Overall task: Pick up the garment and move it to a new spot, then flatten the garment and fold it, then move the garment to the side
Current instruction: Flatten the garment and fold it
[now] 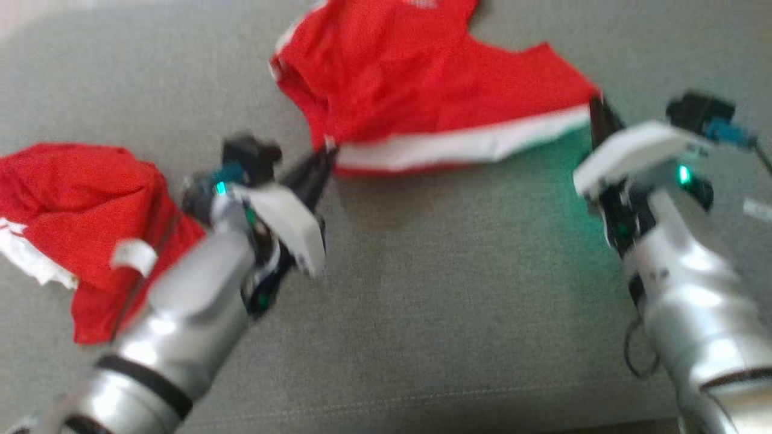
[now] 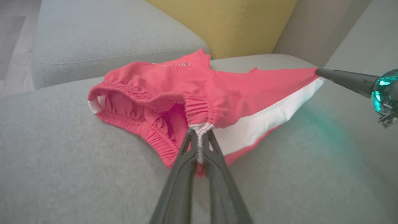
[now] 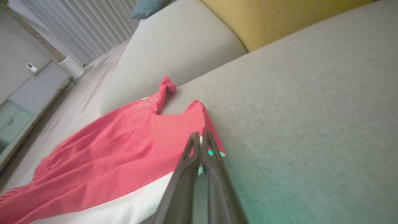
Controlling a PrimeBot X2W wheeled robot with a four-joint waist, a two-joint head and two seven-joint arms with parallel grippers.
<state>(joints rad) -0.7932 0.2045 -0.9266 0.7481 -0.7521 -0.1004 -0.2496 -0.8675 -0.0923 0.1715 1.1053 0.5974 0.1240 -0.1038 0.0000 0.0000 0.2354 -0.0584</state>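
The garment point(image 1: 422, 78) is a pair of red shorts with a white side stripe, lying stretched across the grey sofa seat point(image 1: 452, 271). My left gripper point(image 1: 329, 154) is shut on the elastic waistband corner, seen close up in the left wrist view point(image 2: 200, 133) with white stitching pinched between the fingers. My right gripper point(image 1: 597, 108) is shut on the far leg-hem corner of the garment point(image 3: 124, 146), where the fingertips point(image 3: 200, 135) meet on the red cloth. In the left wrist view that right gripper point(image 2: 320, 72) pulls the garment point(image 2: 174, 87) taut.
A second red garment point(image 1: 78, 211) with white trim lies crumpled at the left, partly under my left forearm. A yellow back cushion point(image 2: 224, 21) stands behind the seat. Beyond the sofa's left end there is floor and a pale cabinet point(image 3: 18, 102).
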